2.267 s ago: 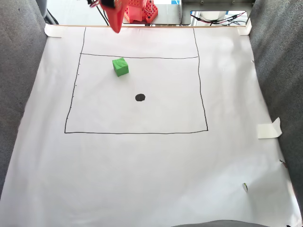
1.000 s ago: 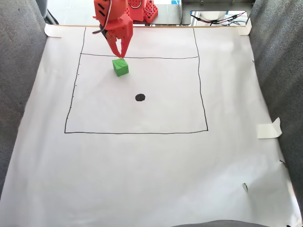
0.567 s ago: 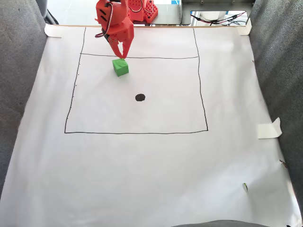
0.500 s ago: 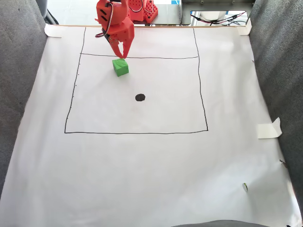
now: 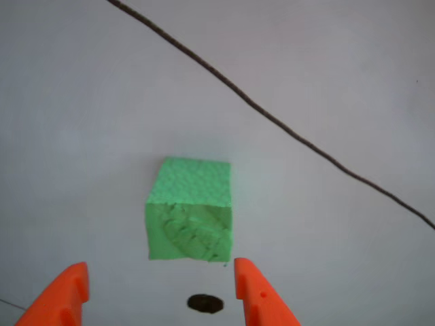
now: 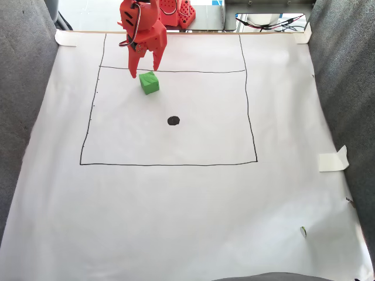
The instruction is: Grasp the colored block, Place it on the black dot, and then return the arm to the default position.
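- The gripper (image 6: pixel 145 71) is hanging over the far part of the white paper sheet (image 6: pixel 187 205) in the fixed view, with its orange fingers (image 5: pixel 258 295) spread wide apart and holding nothing.
- The green block (image 6: pixel 149 82) is sitting flat on the paper inside the drawn rectangle, just below its upper line (image 6: pixel 199 71), at roughly 11 o'clock from the black dot (image 6: pixel 173 120).
- In the other view, the block (image 5: pixel 189 209) is lying just ahead of the two fingertips, toward 12 o'clock, and the gripper (image 5: pixel 160 285) is not yet touching it.
- The block is sitting slightly toward the 1 o'clock side of the gap's centre, closer to the right-hand tip in that view; a small sideways correction before descending is advisable.
- The step in hand appears to be the approach for the grasp. The opening is looking wider than the block, but the margin on the right-hand side is narrow.
- Recommended: advance until the fingers are flanking two opposite flat faces, then descend low enough to grip the block near mid-height.
- The block is looking firm and straight at the edges; closing slowly should avoid squeezing it out or tilting it.
- Risk: a fingertip landing on top of the block, or pushing it along the paper, would spoil the alignment.
- The dot (image 5: pixel 204 303) is showing between the fingertips at 6 o'clock in the other view, well apart from the block's footprint.
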`<state>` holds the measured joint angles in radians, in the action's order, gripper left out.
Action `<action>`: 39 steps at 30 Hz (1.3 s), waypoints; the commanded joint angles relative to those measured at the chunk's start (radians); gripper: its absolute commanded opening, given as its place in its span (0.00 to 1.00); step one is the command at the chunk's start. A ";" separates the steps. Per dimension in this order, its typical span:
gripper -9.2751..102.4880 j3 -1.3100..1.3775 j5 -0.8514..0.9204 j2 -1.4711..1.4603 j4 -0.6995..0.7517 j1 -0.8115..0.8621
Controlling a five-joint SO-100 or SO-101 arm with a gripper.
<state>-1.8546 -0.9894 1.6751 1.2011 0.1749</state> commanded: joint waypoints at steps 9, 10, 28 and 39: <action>0.44 -0.003 0.040 -0.035 0.014 -0.003; 0.44 -0.003 0.046 -0.043 0.012 -0.003; 0.41 -0.118 0.097 -0.061 -0.164 -0.005; 0.26 -0.169 0.107 -0.043 -0.235 -0.023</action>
<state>-2.0279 -0.8882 1.5907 0.9710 0.1534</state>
